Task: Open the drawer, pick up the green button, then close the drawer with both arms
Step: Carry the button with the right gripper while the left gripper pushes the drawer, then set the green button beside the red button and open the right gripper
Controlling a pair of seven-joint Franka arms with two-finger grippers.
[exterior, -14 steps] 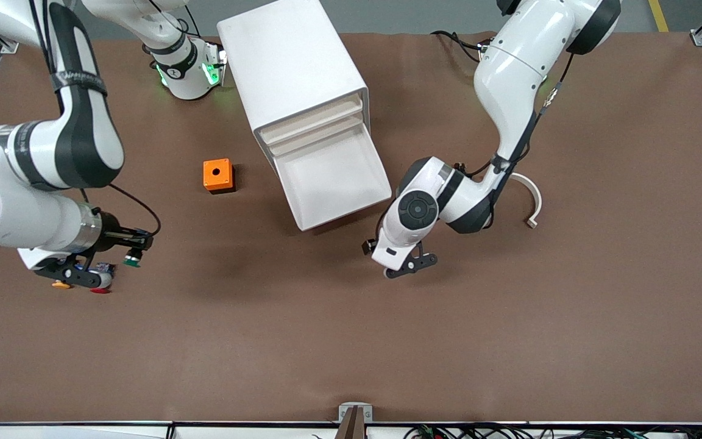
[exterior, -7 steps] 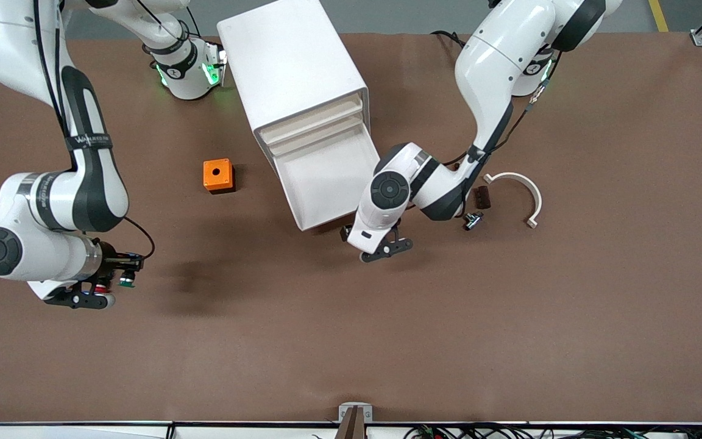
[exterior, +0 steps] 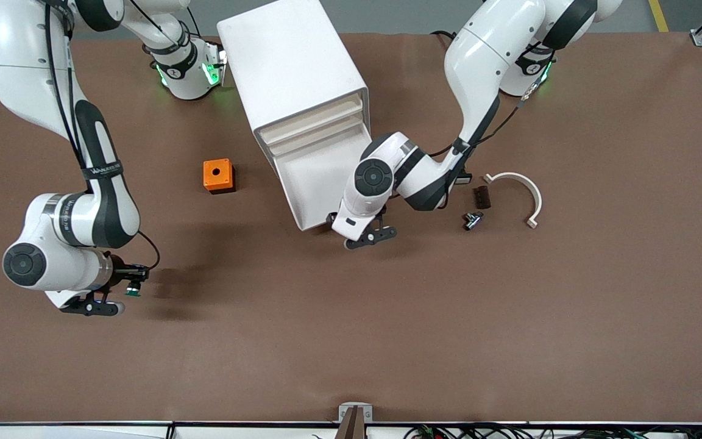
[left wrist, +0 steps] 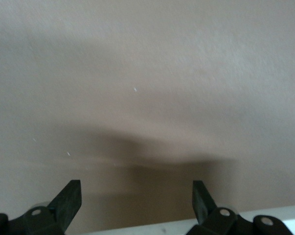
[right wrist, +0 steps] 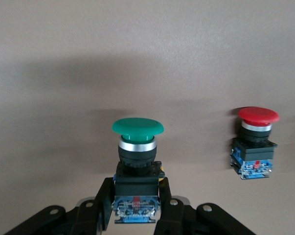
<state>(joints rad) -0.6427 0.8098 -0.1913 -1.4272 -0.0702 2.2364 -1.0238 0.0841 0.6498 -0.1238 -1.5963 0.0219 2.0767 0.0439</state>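
1. Matte brown table (exterior: pixel 387 335) is seen under a boxy white cabinet (exterior: pixel 290 67), its smooth shallow drawer (exterior: pixel 320 183) pulled open.
2. Right gripper (exterior: pixel 120 291), bent low near the right arm's edge, is clamped on the round-capped green button (right wrist: pixel 137 147).
3. Left gripper (exterior: pixel 368 236) is held spread over the table beside the drawer's front.

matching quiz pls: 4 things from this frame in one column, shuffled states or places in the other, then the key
Things
1. green button
2. drawer
3. left gripper
4. orange box

States or places
A. pulled out of the cabinet, nothing visible inside
B. open, holding nothing, by the drawer's front edge
C. on the table, toward the right arm's end from the cabinet
D. clamped in the right gripper

Pairs: 1-D, 2-A, 3-B, 4-C
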